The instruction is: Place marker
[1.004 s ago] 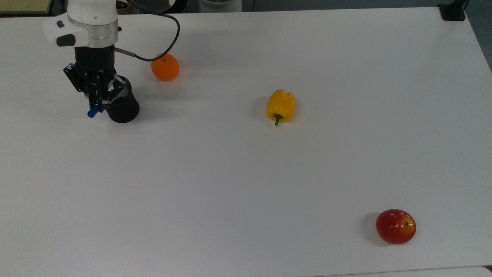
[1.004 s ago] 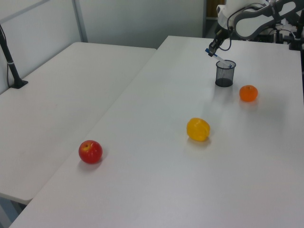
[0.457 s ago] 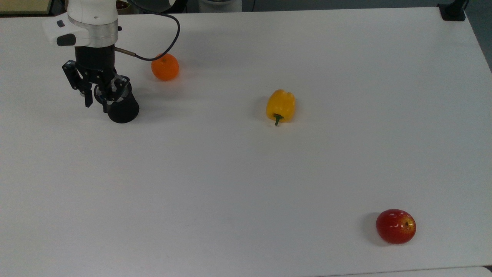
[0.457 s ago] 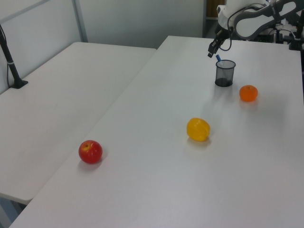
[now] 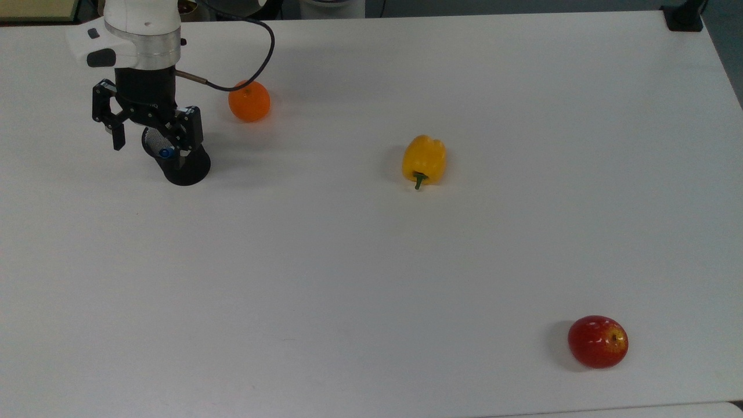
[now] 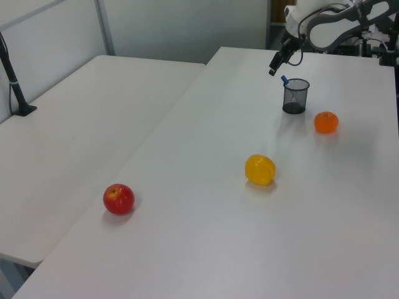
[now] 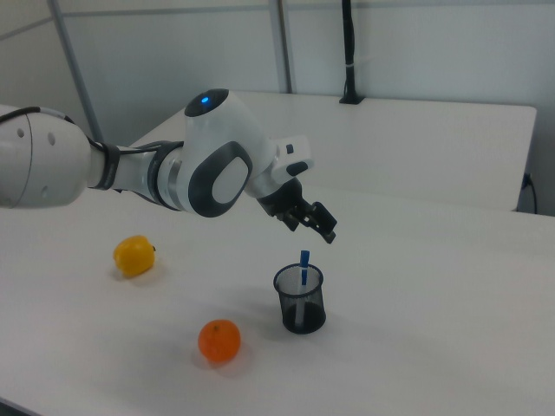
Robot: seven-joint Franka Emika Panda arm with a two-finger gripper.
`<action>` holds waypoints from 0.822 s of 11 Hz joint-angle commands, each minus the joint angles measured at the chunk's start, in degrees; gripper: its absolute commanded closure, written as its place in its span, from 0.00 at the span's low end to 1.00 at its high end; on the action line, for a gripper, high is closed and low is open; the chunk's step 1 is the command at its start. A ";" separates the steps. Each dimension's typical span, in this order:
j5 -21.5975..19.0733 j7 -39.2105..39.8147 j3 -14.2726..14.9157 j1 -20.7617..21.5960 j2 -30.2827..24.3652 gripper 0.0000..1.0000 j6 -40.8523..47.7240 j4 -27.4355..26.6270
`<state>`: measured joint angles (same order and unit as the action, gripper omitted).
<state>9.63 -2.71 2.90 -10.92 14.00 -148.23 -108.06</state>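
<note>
Marker (image 7: 303, 268) standing tilted in mesh cup (image 7: 299, 300), blue end poking above rim; gripper (image 5: 152, 126) spread and empty just above; likely light, stiff, smooth-barrelled, best pinched mid-shaft, not on the cap.

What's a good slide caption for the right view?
Open gripper above the mesh cup holding the blue-capped marker, orange and yellow pepper nearby.
</note>
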 commanded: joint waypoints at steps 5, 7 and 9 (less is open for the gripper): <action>0.57 -1.51 -0.96 12.31 -3.62 0.00 26.97 10.31; 0.04 -1.42 -2.28 15.13 -6.25 0.00 35.78 11.73; -0.05 -1.24 -2.28 18.03 -9.94 0.00 43.34 11.73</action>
<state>9.62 -3.46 0.50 4.31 8.60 -113.02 -95.81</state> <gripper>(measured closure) 0.000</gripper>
